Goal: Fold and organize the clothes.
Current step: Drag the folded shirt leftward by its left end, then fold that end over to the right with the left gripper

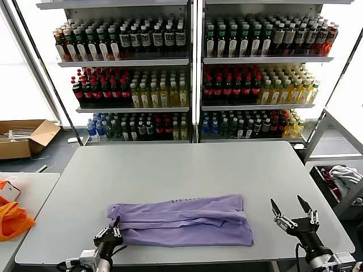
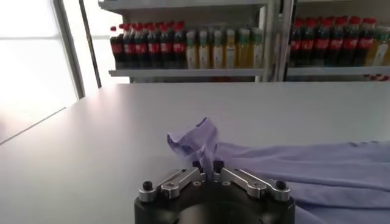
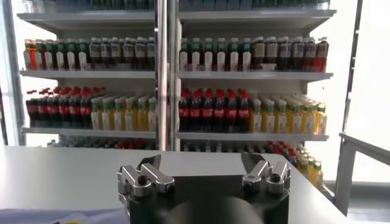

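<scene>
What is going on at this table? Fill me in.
The robot is folding a lavender T-shirt that lies partly folded on the grey table. Its left gripper has shut its jaws on the shirt's near left corner. The right gripper waits beside the shirt's right end, jaws open, holding nothing.

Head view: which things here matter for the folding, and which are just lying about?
In the job:
- lavender T-shirt, partly folded on the grey table
- left gripper, shut on its corner
- right gripper, open, beside it

Lying about:
- orange fabric
- cardboard box
- bottle shelves
</scene>
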`<state>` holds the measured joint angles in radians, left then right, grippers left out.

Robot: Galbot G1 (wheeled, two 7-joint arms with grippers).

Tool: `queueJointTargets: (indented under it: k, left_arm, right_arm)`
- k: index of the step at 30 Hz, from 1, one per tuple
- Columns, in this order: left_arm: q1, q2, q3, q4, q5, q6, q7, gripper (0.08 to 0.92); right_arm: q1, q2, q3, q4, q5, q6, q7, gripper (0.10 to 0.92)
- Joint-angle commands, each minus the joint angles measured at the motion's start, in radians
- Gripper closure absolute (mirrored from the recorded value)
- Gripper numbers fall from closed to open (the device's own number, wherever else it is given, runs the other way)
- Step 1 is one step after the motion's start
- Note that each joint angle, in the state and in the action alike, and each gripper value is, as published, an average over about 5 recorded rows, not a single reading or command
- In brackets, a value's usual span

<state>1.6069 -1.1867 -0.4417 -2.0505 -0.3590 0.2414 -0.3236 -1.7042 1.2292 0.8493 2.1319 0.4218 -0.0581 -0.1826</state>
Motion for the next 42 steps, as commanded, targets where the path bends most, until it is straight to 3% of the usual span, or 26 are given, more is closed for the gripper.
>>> queueJointTargets:
  k: [1, 7, 11, 15, 20, 24, 28, 34, 42]
  left_arm:
    - [0.021, 0.270, -0.426, 0.067, -0.092, -0.091, 0.167, 0.891]
    - [0.024, 0.431, -0.610, 0.174, -0.106, -0.118, 0.287, 0.891]
    - [0.021, 0.451, -0.596, 0.078, -0.162, -0.075, 0.300, 0.891]
    - [0.004, 0.394, -0.472, -0.092, -0.196, -0.012, 0.297, 0.891]
    - [-0.058, 0.327, -0.179, -0.209, -0.188, 0.042, 0.285, 0.891]
    - [-0.157, 0.271, 0.055, -0.121, -0.142, 0.064, 0.274, 0.891]
    - [-0.232, 0.212, 0.201, 0.005, -0.086, 0.054, 0.280, 0.891]
    - [-0.285, 0.148, 0.270, 0.074, -0.067, 0.063, 0.279, 0.891]
    - [-0.238, 0.114, 0.282, 0.109, 0.007, 0.059, 0.312, 0.891]
  right_arm:
    - [0.007, -0.003, -0.015, -0.003, 0.004, 0.005, 0.002, 0.203]
    - [0.009, -0.004, -0.033, -0.005, 0.003, 0.007, 0.003, 0.203]
    - [0.008, 0.000, -0.040, -0.005, -0.002, 0.007, 0.002, 0.203]
    - [0.005, 0.005, -0.040, 0.001, -0.008, 0.003, 0.002, 0.203]
    - [-0.010, 0.005, -0.022, 0.012, -0.009, -0.001, 0.002, 0.203]
    - [-0.021, 0.011, -0.012, 0.023, -0.010, -0.003, 0.001, 0.203]
    - [-0.032, 0.019, 0.002, 0.041, -0.011, -0.008, -0.002, 0.203]
    - [-0.050, 0.022, 0.017, 0.063, -0.013, -0.008, -0.019, 0.203]
    - [-0.036, 0.023, 0.009, 0.077, -0.019, -0.016, -0.021, 0.203]
